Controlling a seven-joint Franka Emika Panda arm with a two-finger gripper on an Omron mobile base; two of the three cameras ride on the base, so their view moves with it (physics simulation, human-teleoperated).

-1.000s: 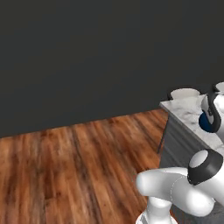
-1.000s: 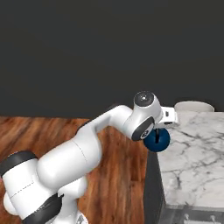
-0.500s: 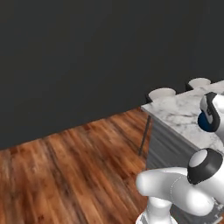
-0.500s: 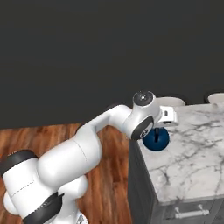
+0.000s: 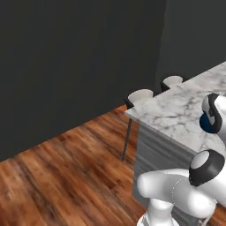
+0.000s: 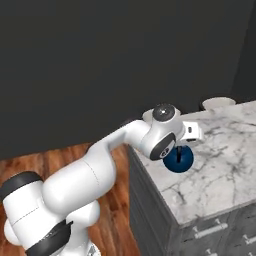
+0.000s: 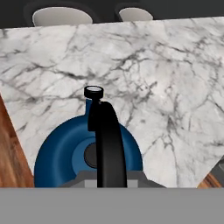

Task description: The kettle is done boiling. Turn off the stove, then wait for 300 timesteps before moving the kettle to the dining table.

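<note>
- The kettle (image 6: 178, 159) hangs under the wrist of the arm (image 6: 90, 175), over the near corner of the dining table (image 6: 220, 165); in the right base view its blue body shows just below the white hand.
- In the hand view the kettle (image 7: 87, 153) sits directly beneath the camera, its black arched handle (image 7: 107, 140) running up the middle of the view toward the hand. That fits a top grasp on the handle, body dangling below.
- The fingertips show on both sides of the handle, so the gripper (image 6: 181, 146) is clamped on it. Judging by the kettle being carried off the slab, it is held by the handle.
- Whether the kettle's base touches the marble or hangs just above it cannot be told.
- From the left base view, only a sliver of the kettle (image 5: 205, 122) shows behind the wrist, over the marble near the table's edge.
- Two pale stools (image 5: 142, 95) stand tucked at the far side of the table, well apart from the kettle.
- Judgement: stove step and wait appear behind; what is left is lowering the kettle onto the marble and letting go.
- Risk: the spot is close to the corner, so a setdown further inward would be safer.
</note>
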